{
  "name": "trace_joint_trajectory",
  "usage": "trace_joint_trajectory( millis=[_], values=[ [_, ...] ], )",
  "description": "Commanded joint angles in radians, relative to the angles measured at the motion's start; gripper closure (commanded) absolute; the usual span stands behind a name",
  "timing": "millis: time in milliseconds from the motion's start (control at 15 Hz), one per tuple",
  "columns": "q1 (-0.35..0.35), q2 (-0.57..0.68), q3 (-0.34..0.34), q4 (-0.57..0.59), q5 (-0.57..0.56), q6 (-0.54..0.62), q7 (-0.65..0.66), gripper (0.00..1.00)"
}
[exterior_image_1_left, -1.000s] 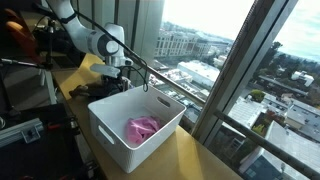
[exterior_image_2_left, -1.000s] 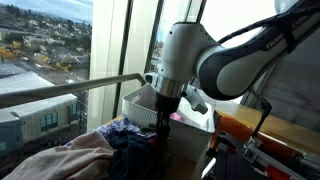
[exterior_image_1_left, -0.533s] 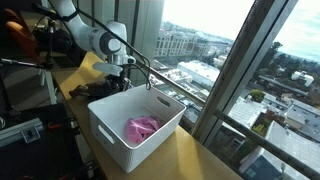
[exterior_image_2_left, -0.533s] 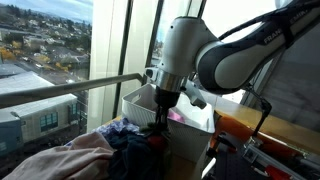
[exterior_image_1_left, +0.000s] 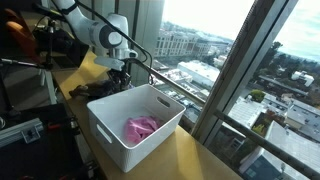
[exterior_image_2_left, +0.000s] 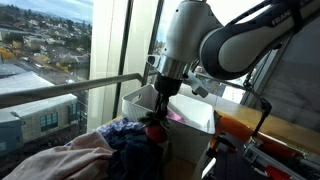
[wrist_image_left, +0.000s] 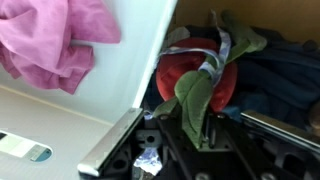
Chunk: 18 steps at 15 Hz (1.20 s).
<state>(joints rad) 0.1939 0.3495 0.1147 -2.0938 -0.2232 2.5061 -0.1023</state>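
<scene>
Progress, as we judge it: on the worktop (exterior_image_1_left: 195, 158) the white bin (exterior_image_1_left: 108, 135) holds just 1 item, a pink cloth (exterior_image_1_left: 142, 127). It lies crumpled on the bin floor, also seen in the wrist view (wrist_image_left: 55, 40). The clothes pile (exterior_image_2_left: 85, 152) sits outside the bin, just beside its wall, and most of it looks untouched, so the bulk of the work is left.

We read the step in hand as a pick from that pile. The green cloth (wrist_image_left: 200, 95) lies over a round red object (wrist_image_left: 178, 72), close to the bin's outer wall. Its long axis in the wrist view runs approx top-to-bottom w/ a slight lean, far end toward upper right and near end in the jaws.

The pincer (wrist_image_left: 196, 128) is pinching the green cloth, low over the pile and not lifted clear.
</scene>
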Motion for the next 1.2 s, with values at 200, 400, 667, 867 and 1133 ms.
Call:
trace_joint_trajectory(
  millis=[200, 400, 667, 867, 1133],
  values=[
    [-0.064, -0.216, 0.028, 0.000, 0.118, -0.097, -0.141, 0.96],
    [-0.095, -0.304, 0.005, 0.027, 0.157, -0.135, -0.196, 0.96],
    [-0.145, -0.405, -0.047, 0.106, 0.179, -0.190, -0.256, 0.96],
    [-0.171, -0.461, -0.091, 0.189, 0.166, -0.218, -0.271, 0.96],
    [-0.195, -0.466, -0.148, 0.304, 0.168, -0.269, -0.307, 0.96]
  ],
)
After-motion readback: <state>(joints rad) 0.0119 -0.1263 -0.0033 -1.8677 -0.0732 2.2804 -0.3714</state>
